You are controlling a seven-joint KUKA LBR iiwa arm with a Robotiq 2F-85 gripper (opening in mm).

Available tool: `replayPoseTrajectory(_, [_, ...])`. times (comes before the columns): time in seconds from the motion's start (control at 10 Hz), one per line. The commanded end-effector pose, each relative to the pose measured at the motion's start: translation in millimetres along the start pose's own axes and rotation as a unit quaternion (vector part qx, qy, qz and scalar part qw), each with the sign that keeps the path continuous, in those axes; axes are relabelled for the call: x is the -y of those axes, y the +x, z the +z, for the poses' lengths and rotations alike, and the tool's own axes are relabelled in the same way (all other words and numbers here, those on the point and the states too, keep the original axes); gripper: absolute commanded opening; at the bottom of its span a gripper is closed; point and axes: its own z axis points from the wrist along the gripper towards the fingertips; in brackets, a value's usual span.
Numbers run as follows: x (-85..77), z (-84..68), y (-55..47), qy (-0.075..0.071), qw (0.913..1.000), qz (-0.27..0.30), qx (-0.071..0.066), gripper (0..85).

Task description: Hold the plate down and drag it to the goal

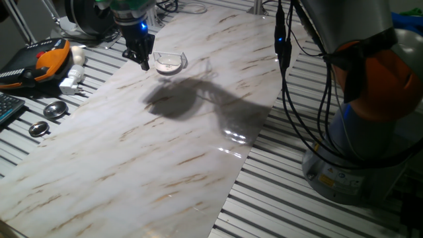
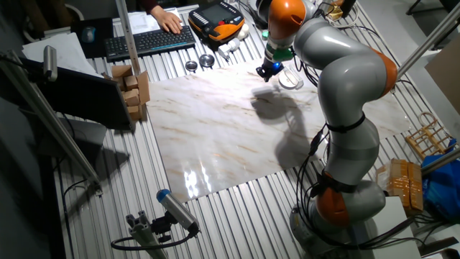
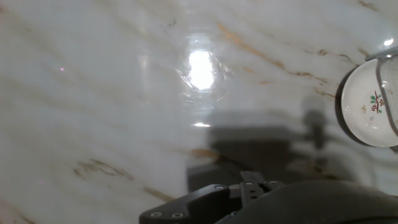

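The plate is sitting at the far end of the marble board, and a clear bracket, which I take for the goal, is glinting around its far and right-hand edges. Whether the plate is lying fully inside those low walls cannot be told from either fixed view; in the hand view a clear edge is crossing its right side, so it is at least touching or partly in. It is looking small, shallow and rigid, probably light glazed ware, so it is likely sliding easily on the polished marble and chipping if struck hard. Pinching its low rim is looking unpromising; pressing straight down on the flat middle, where the little sprig pattern is showing, is seeming the better hold for a drag, with steady pressure so it is not skating away.

The gripper is hanging just beside the plate on its left, not touching it. Its fingers are pointing down at the board, and they are together.
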Motion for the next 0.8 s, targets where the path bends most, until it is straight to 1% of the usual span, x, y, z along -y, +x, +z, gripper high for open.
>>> replayPoseTrajectory(0.0, [-0.3, 0.3, 0.1, 0.0, 1.0, 0.0, 0.0, 0.0])
replayPoseTrajectory(0.5, [-3.0, 1.4, 1.2, -0.002, 1.0, 0.005, 0.004, 0.0])
replayPoseTrajectory(0.7, [-3.5, 1.8, 1.4, 0.0, 1.0, 0.005, 0.006, 0.0])
